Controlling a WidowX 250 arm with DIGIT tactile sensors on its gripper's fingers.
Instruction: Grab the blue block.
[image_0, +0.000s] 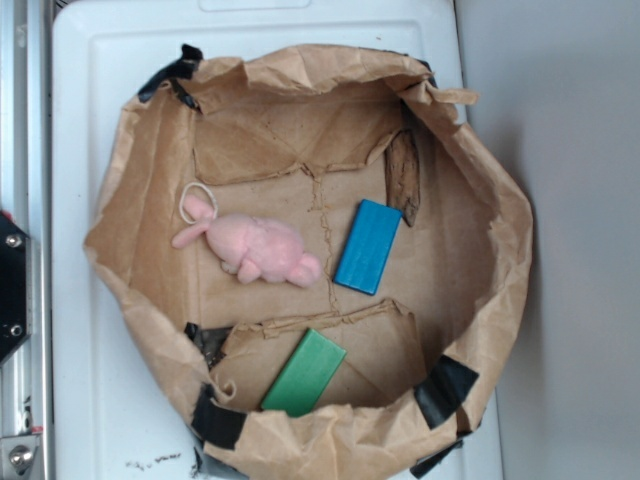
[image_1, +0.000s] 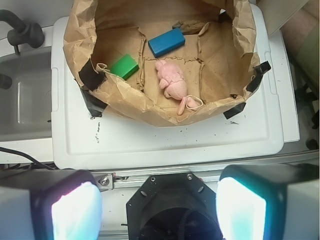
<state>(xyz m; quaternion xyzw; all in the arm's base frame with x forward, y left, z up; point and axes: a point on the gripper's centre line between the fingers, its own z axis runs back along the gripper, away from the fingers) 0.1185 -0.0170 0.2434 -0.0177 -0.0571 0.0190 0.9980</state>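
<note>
Nothing is grabbed yet: the blue block (image_0: 368, 246) lies untouched at three o'clock of the pink plush toy (image_0: 256, 247); the end effector (image_1: 159, 210) is held open, well back.

A crumpled brown paper bag (image_1: 125, 97) sits on a white plastic bin lid (image_1: 165, 140), well ahead of the gripper (image_1: 159, 210). Inside it, a pink plush toy (image_1: 172, 82) lies nearest the gripper, a flat green block (image_1: 124, 65) to its left, and a flat blue block (image_1: 166, 42) farthest.

Even bright light; soft shadows; wrist view's near fingers (image_1: 75, 210) blurred, glaring.
</note>
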